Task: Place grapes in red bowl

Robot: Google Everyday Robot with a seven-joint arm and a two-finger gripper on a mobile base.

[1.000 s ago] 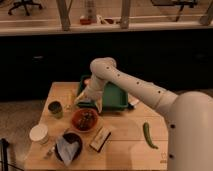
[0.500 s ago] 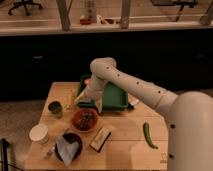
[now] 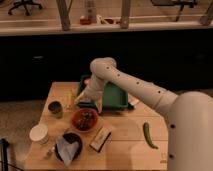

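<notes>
Very little had changed, as far as we could see. Across the last second the arm [image 3: 131, 86] kept the same bent pose, reaching from the right over the table [image 3: 125, 147] and folding down at the elbow. The gripper [image 3: 86, 102] still hung just above the red bowl [image 3: 74, 123], in front of the green tray [image 3: 118, 100]. We found no shift in the bowl or in anything around it.

The grapes [image 3: 86, 118] showed as a dark bumpy cluster inside the red bowl, under the gripper and close to it. We could not make out whether the gripper touched them. We could not tell either whether it was open or closed, or whether it had hold of anything — it read only as a pale shape over the bowl.

We judged that the stillness meant the task was at or near its end. The fruit already lay where it belonged, and what remained was probably to let go, if that had not been done, and lift clear. The risk we saw was a lift with the grapes still caught, which would drag them out over the rim.

The green cup [image 3: 55, 109], the black bowl [image 3: 79, 145] with its pale cloth and the long green pepper [image 3: 148, 136] sat apart from the red bowl — none of them mattered to this step.
</notes>
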